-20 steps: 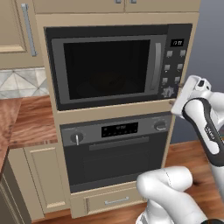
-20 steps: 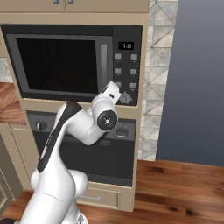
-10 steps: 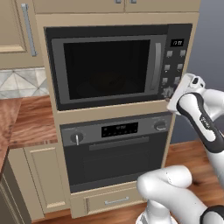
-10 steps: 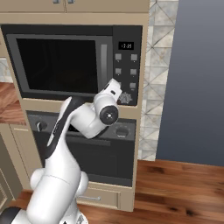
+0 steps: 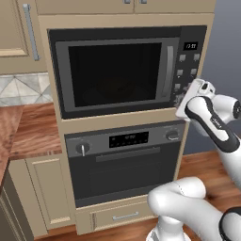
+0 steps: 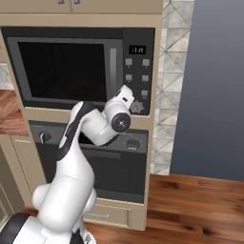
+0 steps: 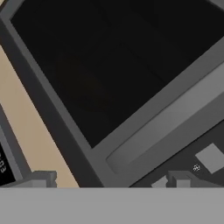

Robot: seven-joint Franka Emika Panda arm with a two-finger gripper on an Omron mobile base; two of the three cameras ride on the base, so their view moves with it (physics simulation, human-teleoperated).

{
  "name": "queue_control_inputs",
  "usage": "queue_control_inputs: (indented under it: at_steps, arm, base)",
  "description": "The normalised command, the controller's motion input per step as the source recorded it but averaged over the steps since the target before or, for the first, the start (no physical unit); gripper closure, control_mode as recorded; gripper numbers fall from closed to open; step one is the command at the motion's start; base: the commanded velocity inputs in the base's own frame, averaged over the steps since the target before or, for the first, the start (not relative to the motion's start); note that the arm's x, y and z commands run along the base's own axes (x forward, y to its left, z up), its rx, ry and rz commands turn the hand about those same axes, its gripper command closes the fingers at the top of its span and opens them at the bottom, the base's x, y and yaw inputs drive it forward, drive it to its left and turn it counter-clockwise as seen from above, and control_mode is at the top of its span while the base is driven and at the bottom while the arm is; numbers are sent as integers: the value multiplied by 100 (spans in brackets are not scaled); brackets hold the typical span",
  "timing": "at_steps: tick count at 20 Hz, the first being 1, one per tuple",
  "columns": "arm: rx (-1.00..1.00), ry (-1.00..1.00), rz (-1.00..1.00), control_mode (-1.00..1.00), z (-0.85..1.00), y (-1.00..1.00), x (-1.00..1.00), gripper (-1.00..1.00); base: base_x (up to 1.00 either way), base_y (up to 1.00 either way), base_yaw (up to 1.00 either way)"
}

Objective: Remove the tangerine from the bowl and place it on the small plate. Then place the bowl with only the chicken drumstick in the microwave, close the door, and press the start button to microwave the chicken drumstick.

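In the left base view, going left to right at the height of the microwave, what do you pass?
Beige cabinet door with its long metal handle → dark glass microwave door → its vertical bar handle → grey button panel → white robot arm.

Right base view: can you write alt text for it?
The white robot arm's hand is raised to the lower button panel of a closed built-in black microwave with a dark glass door. A black oven with knobs sits below.

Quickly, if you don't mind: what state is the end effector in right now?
End effector: open and holding nothing, its fingertips spread wide just in front of the microwave, by the lower button panel.
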Motion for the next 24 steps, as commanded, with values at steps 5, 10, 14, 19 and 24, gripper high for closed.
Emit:
queue_control_inputs:
  at_steps: [5, 10, 14, 19, 24]
  arm:
    - [0, 0, 0, -100, -14, -6, 24, -100]
    - [0, 0, 0, -100, -12, -8, 25, -100]
    - [0, 0, 0, -100, -8, -11, 26, -100]
    - [0, 0, 0, -100, -12, -2, 31, -100]
    - [0, 0, 0, -100, -12, -6, 34, -100]
  base:
    - [0, 0, 0]
    - [0, 0, 0]
    - [0, 0, 0]
    - [0, 0, 0]
    - [0, 0, 0]
